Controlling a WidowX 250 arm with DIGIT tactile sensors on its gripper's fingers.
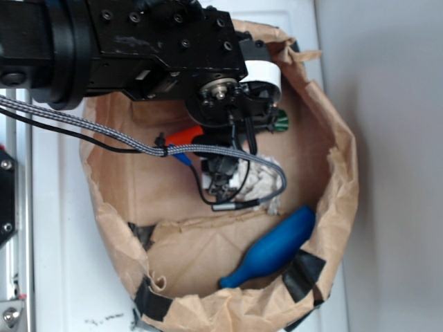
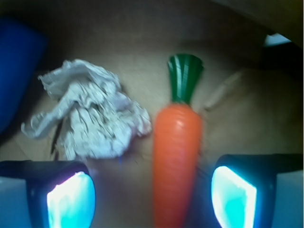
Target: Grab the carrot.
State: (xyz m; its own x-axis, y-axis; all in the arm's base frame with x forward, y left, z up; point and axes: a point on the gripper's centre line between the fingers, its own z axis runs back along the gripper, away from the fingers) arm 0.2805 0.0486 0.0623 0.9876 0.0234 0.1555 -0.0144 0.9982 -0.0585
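Carrot (image 2: 175, 156) first: it lies on the brown paper floor of a crumpled paper bag (image 1: 339, 173) whose rolled-down rim is patched with black tape, and from the wrist view it sits lengthwise between the two finger pads (image 2: 71, 199), its dark green top pointing away from the camera. The gripper (image 2: 152, 197) is spread wide, both pads standing clear of the orange body on either side, so nothing is held yet. I judge the approach to be mostly made and the squeeze itself still to come, along with any lift; how low the pads sit against the carrot I cannot tell from here. From the side view the black arm covers most of the scene, and only a sliver of orange and a bit of green peek out from under it. The carrot looks like glossy moulded plastic, tapered, with faint ridges ringing it, likely smooth and a little slippery. Just beside it, on the left in the wrist view, lies a crumpled white paper ball (image 2: 90, 116), soft and creased, close to the carrot but not plainly touching. Well apart, near the bag's wall, rests a blue bottle-shaped toy (image 1: 273, 249), smooth and rounded with a narrow neck.
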